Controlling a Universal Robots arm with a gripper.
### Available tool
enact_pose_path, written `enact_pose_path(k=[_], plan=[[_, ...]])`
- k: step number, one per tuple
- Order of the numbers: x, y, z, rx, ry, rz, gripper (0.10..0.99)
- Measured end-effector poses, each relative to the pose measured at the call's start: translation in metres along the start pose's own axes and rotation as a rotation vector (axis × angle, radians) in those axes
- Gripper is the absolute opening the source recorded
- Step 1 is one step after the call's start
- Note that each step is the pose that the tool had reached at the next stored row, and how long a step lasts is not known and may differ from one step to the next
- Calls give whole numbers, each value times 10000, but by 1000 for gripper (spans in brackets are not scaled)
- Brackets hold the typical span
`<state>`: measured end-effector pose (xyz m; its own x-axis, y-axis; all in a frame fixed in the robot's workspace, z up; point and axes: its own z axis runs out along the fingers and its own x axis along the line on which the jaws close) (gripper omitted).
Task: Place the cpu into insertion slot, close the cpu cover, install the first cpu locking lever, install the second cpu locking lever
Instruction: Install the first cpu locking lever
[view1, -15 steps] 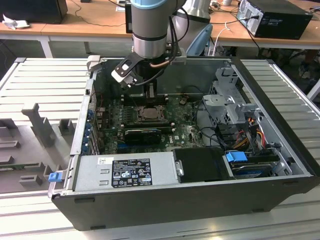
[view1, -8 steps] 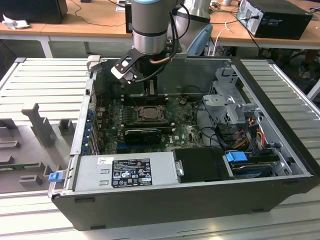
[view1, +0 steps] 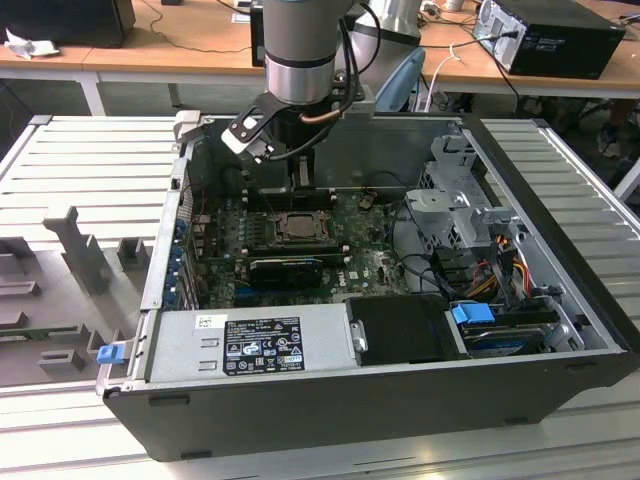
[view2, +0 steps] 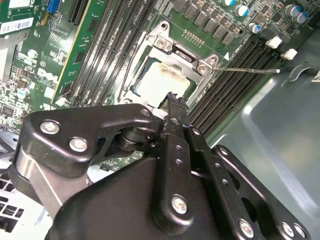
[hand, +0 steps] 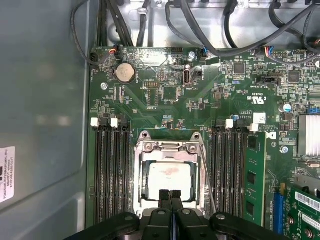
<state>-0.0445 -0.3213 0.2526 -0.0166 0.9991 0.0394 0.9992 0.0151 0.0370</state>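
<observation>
The cpu (hand: 169, 180) lies flat in the insertion slot (hand: 134, 185), its pale face showing through the opening of the cpu cover (hand: 169, 148). The cover appears to be down over it, framing the chip on all sides. In the second wrist view the chip (view2: 162, 82) sits under the same silver frame (view2: 182, 55), and a thin locking lever (view2: 247, 70) sticks out sideways from the socket corner over the long black memory slots (hand: 110, 175). It looks unlatched.

The end effector (hand: 169, 196) has its fingers pressed together and carries nothing. Its tips hang over the edge of the cover nearest the wrist, and in the second wrist view they (view2: 175, 100) sit just beside the chip's edge. I cannot tell whether they touch the metal.

Around the socket lies the green circuit board (hand: 200, 100), set deep in the open computer case (view1: 560, 330), which lies on the slatted grey counter (view1: 90, 160). The arm (view1: 298, 60) reaches straight down into the case.

By my reading, seating the chip is done and the cover is closed or very nearly so, so the work in hand is the first lever. That calls for a closed, narrow tip to bear on a thin springy rod and tuck it under its catch without slipping onto the board.
</observation>
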Motion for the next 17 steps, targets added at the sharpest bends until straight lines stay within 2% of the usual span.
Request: enact_pose_path(k=[7,12,17], plan=[[3,3,-86,0,0,0,106],[7,7,-188,0,0,1,106],[13,12,-322,0,0,0,106]])
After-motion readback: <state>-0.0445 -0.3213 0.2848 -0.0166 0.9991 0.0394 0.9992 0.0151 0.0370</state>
